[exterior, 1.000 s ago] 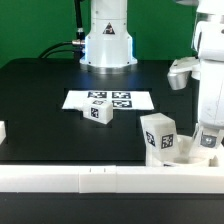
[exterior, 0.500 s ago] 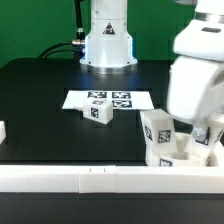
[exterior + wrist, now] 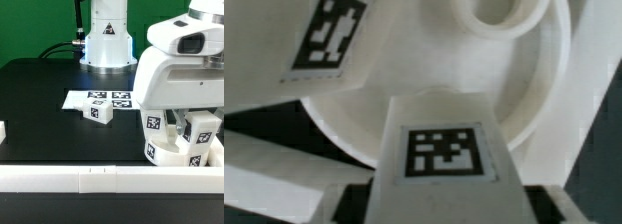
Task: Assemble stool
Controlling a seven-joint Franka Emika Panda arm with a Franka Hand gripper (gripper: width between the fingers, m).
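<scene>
The round white stool seat [image 3: 168, 153] lies at the exterior view's right, just behind the front rail, partly hidden by the legs on it. In the wrist view the seat [image 3: 455, 80] fills the picture, with a socket [image 3: 509, 15] at its rim. My gripper [image 3: 452, 205] is shut on a tagged white leg [image 3: 445, 150], standing in the seat; a dark finger [image 3: 358, 205] shows at its side. In the exterior view this leg [image 3: 200, 135] stands under my hand. Another tagged leg [image 3: 154, 122] stands on the seat. A loose leg [image 3: 98, 112] lies mid-table.
The marker board [image 3: 132, 99] lies flat behind the loose leg. A long white rail [image 3: 90, 178] runs along the front edge. The robot base [image 3: 107, 40] stands at the back. A small white part [image 3: 3, 130] sits at the exterior view's left edge.
My arm has swung toward the exterior view's left and now looms over the seat. The loose leg has not moved.
</scene>
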